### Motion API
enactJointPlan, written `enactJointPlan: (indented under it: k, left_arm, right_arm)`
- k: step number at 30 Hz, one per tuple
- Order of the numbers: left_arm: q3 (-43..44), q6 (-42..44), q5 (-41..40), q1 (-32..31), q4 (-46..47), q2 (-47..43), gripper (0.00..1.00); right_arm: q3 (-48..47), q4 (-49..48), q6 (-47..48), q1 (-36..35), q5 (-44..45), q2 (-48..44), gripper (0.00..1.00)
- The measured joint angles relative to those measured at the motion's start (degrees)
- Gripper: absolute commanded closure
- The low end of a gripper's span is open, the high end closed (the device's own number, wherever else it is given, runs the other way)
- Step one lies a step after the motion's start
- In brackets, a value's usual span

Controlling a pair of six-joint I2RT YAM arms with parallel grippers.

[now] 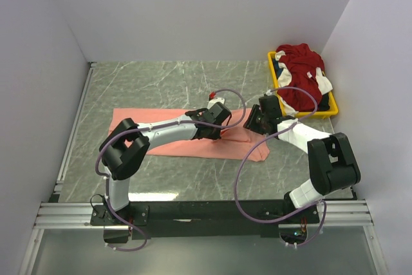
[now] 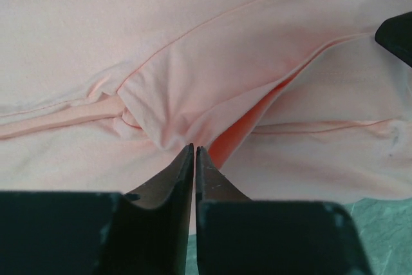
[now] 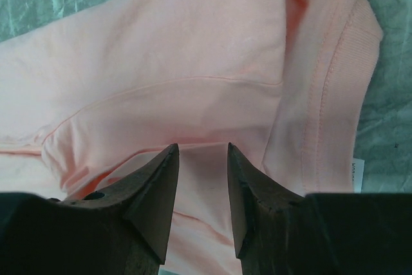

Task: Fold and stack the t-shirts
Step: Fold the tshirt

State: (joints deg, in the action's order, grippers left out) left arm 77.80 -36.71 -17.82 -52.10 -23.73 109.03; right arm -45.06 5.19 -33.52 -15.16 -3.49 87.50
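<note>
A salmon-pink t-shirt lies spread across the middle of the table. My left gripper is down on its right part. In the left wrist view the gripper is shut, pinching a puckered fold of the pink shirt. My right gripper is just right of it. In the right wrist view the gripper is open, with its tips on the pink shirt at a fold edge. A dark red t-shirt with white parts is heaped in the tray, with dark cloth under it.
The yellow tray stands at the back right against the wall. White walls close in the table on the left, back and right. Bare marble table shows behind the pink shirt. A white label shows by the ribbed collar.
</note>
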Motion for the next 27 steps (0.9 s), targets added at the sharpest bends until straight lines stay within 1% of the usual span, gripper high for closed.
enactJointPlan:
  k: [4, 17, 22, 27]
  left_arm:
    - [-0.28, 0.02, -0.17, -0.02, -0.22, 0.00, 0.99]
    - [-3.56, 0.04, -1.16, -0.02, -1.03, -0.09, 0.99]
    - [-4.61, 0.04, -1.81, -0.02, -1.42, -0.68, 0.99]
    - [-4.61, 0.04, -2.23, -0.02, -1.44, -1.14, 0.99]
  right_arm:
    - [0.42, -0.09, 0.00, 0.07, -0.09, 0.02, 0.57]
    - [0.98, -1.25, -0.02, 0.22, -1.05, 0.02, 0.57]
    - [3.19, -2.43, -0.09, 0.22, -2.89, -0.50, 0.58]
    - [7.02, -2.71, -0.52, 0.20, -5.64, -3.91, 0.60]
